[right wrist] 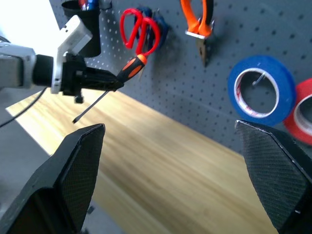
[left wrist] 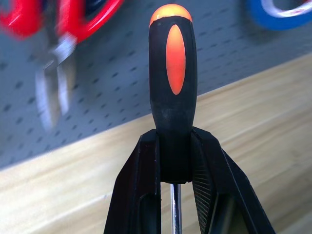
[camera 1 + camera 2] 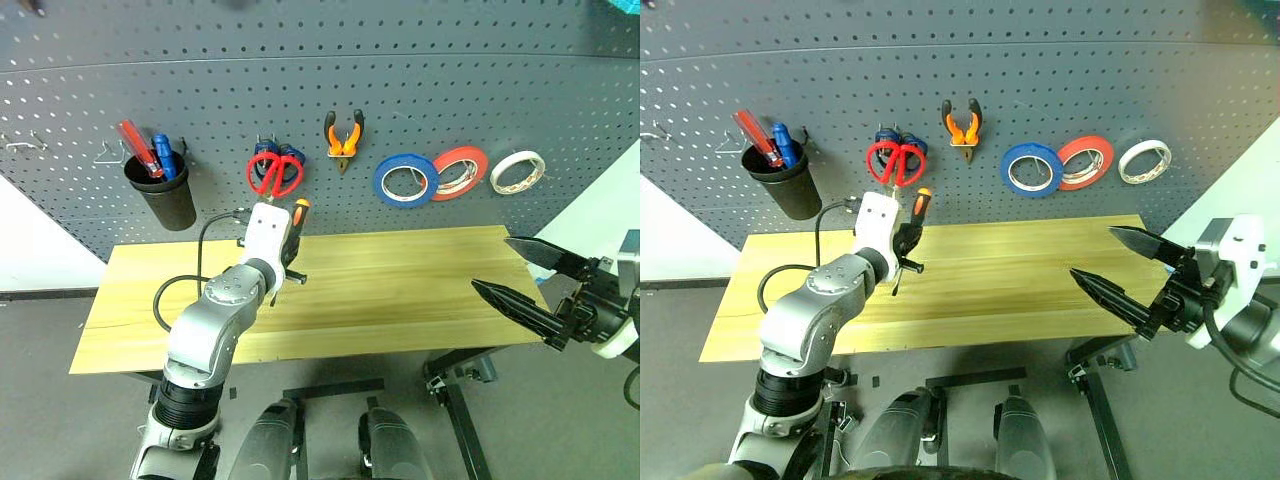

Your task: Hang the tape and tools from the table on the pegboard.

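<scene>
Carefully, with my left gripper (image 3: 908, 238) clamped on the screwdriver (image 3: 915, 222) and my right gripper (image 3: 1132, 272) spread empty, I should aim its handle at the pegboard (image 3: 1040, 80) mid-frame.

Workshop: tool-hung pegboard (image 3: 420, 80), wooden table (image 3: 400, 290).

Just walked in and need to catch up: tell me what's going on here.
The left end effector is shut on the screwdriver, holding it above the table in front of the pegboard. The scissors, pliers and whitish tape already hang there. The right end effector is open and holds nothing.
</scene>
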Available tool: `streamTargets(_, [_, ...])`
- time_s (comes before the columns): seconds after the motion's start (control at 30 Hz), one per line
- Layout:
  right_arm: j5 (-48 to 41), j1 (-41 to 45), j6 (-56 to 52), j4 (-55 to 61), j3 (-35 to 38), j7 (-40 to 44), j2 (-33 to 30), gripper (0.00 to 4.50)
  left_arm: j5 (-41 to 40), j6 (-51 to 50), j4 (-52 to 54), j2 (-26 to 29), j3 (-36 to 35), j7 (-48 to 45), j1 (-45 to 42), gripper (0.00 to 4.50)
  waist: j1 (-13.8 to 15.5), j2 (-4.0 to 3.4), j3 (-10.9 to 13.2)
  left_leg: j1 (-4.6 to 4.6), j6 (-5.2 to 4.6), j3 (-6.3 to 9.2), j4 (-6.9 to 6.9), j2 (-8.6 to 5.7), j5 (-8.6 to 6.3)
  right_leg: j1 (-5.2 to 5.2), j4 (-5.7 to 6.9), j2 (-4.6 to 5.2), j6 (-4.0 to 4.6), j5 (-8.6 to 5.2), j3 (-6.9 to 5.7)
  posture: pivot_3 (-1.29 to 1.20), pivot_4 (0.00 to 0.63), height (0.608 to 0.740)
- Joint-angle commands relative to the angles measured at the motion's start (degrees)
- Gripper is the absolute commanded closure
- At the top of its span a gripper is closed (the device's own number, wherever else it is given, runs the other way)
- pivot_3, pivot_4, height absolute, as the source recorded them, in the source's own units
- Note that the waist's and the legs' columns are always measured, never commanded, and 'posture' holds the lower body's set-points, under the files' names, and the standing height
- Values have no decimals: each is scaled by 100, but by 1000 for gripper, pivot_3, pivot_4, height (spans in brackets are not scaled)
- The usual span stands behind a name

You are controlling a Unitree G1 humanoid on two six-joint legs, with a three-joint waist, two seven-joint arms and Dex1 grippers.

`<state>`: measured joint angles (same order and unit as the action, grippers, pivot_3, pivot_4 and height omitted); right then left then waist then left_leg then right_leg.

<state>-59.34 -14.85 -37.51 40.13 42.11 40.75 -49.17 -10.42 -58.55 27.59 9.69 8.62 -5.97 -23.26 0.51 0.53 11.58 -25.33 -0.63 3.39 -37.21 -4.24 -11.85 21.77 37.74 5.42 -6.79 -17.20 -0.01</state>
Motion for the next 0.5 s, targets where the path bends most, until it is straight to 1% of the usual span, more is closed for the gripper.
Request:
streamTargets(0.03, [74,80,162,11,10,29,18,0,176,672,382,149,324,-207,-117,4013,22,-5,-13,0,0,0,0,0,0,0,-1,1,0,0,0,-59,115,740])
streamTargets(0.23, [174,183,238,-55,-103,63,32,0,513,1737,483,403,441,-309,47,4013,31,-12,-78,-3,-2,0,10,0,0,1,-14,2,1,0,2,-46,99,740])
streamTargets(0.5, [311,346,342,-191,-178,162,39,0,1044,3269,189,387,62,-66,-199,4013,34,-31,-182,0,-3,0,10,0,0,-4,-14,-1,0,1,1,-33,80,740])
